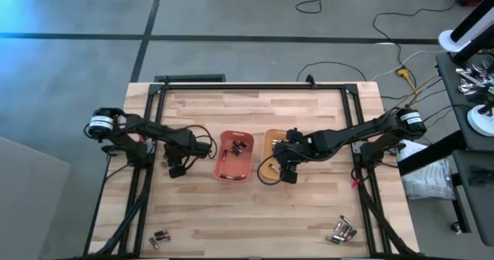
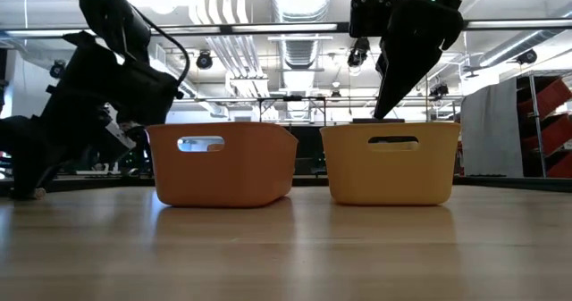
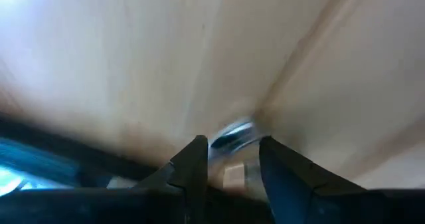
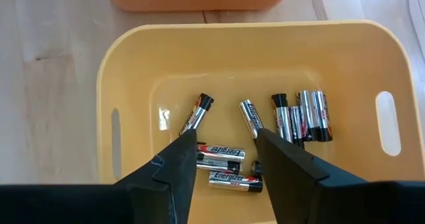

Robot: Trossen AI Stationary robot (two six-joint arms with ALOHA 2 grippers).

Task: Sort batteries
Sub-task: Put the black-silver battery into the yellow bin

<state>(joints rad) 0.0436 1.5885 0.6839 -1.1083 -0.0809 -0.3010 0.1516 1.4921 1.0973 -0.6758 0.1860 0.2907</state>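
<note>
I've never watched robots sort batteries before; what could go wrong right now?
The left fingers seem to pinch a battery only at their tips, so it might slip out. The right gripper hangs open above the yellow tray; lowering could knock the silvery batteries lying inside.

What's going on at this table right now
Two robot arms are sorting batteries into two trays. The right gripper hangs open over the yellow tray, which holds several silver batteries. The left gripper is beside the orange tray, its fingers around one battery near the table. More loose batteries wait at the table's near corners.
</note>
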